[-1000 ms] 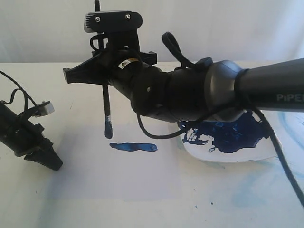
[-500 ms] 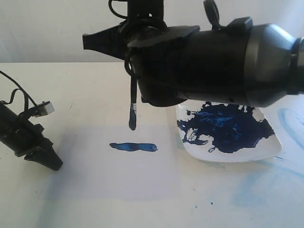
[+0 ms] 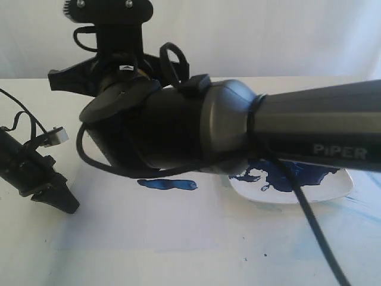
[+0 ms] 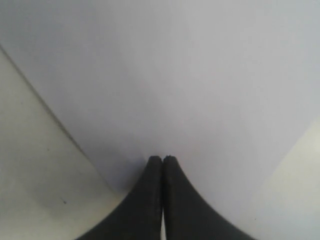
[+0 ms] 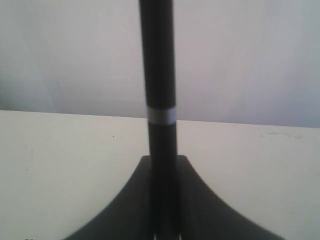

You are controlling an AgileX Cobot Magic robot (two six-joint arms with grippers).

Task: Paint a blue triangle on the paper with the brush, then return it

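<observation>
Swinging back toward 9 o'clock and dropping lower, the right arm (image 3: pixel 250 137) now fills the middle of the exterior view. It hides the bristle tip that hung in plain sight above the sheet half a second ago. Nothing else has shifted.

Starting at my right gripper (image 5: pixel 162 164): its fingers are clamped on the black handle of the brush (image 5: pixel 159 60). The handle runs straight out between them, with a silver band (image 5: pixel 161 114) just past the fingertips. That wrist camera looks over tabletop and wall, so I cannot tell where the bristles sit.

On the paper (image 3: pixel 149 223) lies one short blue stroke (image 3: pixel 166 184), so I judge the triangle has one side of three. The plate (image 3: pixel 309 193), smeared with dark paint, sits at the stroke's 3 o'clock, just off the sheet.

At the stroke's 9 o'clock my left gripper (image 4: pixel 162 162) has its fingers pressed together, tips down on the paper close to its edge. I read that as pinning the sheet.

For the next side I would lower slowly, since the tip is masked. I would land on one end of the stroke and pull toward 6 o'clock at a slant with light, even pressure. The left tips should stay planted so the sheet cannot creep. I would also watch the trailing cable (image 3: pixel 318 229), which passes in front of the wet plate.
</observation>
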